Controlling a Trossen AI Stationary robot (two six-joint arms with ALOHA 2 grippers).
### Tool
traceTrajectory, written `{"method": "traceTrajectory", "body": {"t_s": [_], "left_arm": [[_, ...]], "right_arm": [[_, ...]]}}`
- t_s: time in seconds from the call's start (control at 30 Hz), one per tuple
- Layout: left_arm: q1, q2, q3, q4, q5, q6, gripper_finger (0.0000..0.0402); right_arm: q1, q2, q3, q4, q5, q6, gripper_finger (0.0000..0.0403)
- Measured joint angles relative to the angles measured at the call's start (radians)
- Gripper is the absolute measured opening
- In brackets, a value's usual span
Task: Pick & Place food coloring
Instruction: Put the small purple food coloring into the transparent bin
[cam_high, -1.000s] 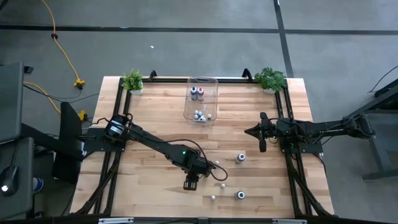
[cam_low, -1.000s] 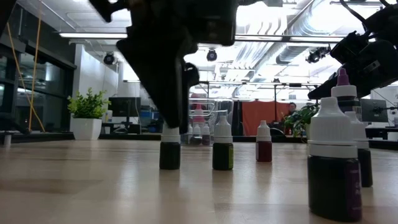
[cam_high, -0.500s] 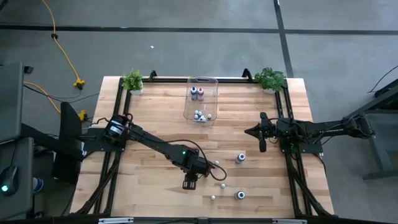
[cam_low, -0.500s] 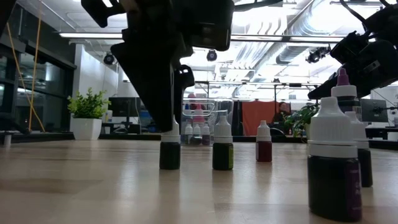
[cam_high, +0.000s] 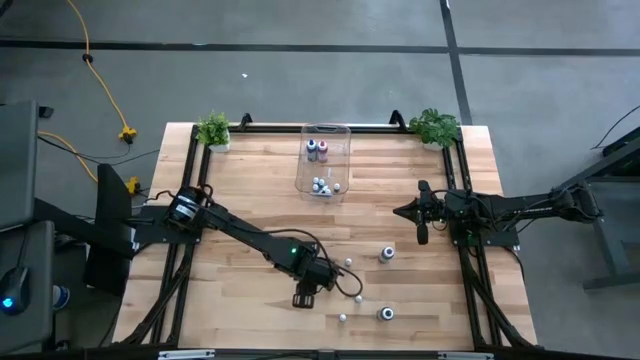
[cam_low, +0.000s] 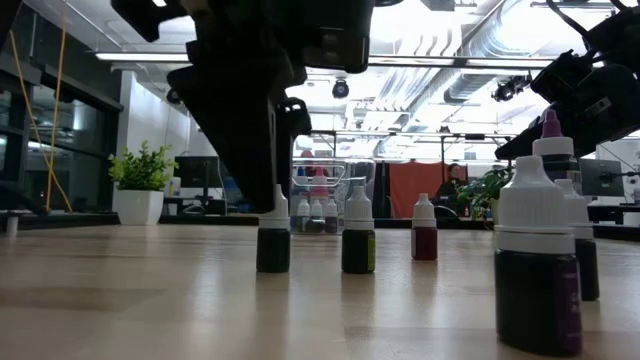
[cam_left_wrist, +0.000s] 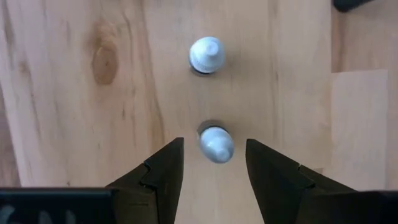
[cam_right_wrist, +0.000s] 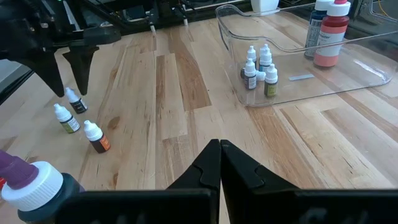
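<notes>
While poised open astride a small white-capped bottle (cam_left_wrist: 216, 144), left gripper (cam_left_wrist: 214, 163) not yet gripping.
Could tip it, or nudge the neighbouring bottle (cam_left_wrist: 206, 55) just ahead, if closed off-centre.

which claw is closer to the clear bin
Right. The right claw waits off the bin's right side, with bare table between them. The left claw is farther off, at the table's front, straddling a small bottle.
</notes>
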Motion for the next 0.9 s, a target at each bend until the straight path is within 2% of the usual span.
{"method": "traceTrajectory", "body": {"t_s": [0.4, 0.7, 0.9], "left_arm": [[0.000, 0.000, 0.000, 0.017, -0.013, 0.000, 0.0164], [0.000, 0.000, 0.000, 0.015, -0.010, 0.000, 0.0110], [0.000, 0.000, 0.000, 0.014, -0.008, 0.000, 0.0087]], "right_arm": [[0.000, 0.000, 0.000, 0.000, 0.000, 0.000, 0.0000], [0.000, 0.000, 0.000, 0.000, 0.000, 0.000, 0.0000], [0.000, 0.000, 0.000, 0.000, 0.000, 0.000, 0.0000]]}}
